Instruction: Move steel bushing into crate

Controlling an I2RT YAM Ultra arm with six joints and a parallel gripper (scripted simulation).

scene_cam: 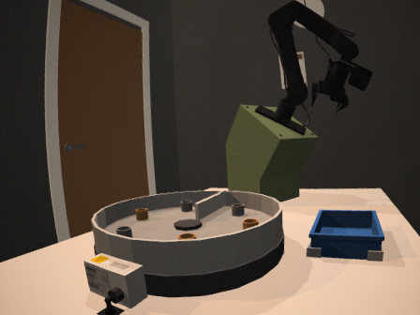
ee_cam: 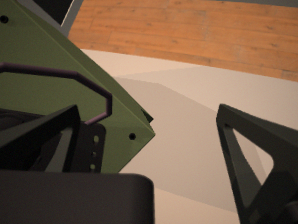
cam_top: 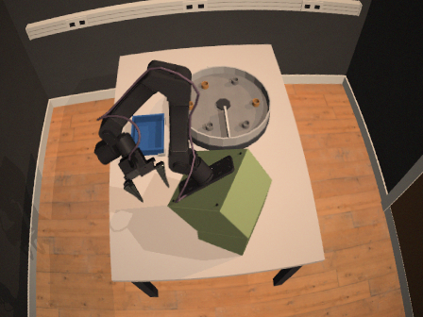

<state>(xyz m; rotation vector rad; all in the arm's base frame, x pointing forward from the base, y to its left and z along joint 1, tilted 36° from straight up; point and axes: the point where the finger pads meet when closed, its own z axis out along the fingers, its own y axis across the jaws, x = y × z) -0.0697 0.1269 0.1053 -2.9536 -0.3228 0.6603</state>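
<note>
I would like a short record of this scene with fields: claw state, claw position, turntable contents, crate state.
claw state: claw open wide, holding nothing
claw position: raised above the table, beside the green pedestal, away from the turntable
turntable contents: grey steel bushings, such as one, and orange bushings, such as one, all standing inside the rim
crate state: blue crate on the table, nothing seen inside

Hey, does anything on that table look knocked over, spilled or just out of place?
Nothing stands out. The grey and orange bushings all stand upright inside the turntable, the blue crate sits flat on the table beside it with nothing visible inside, and the pincer hangs open above the table, holding nothing.
</note>
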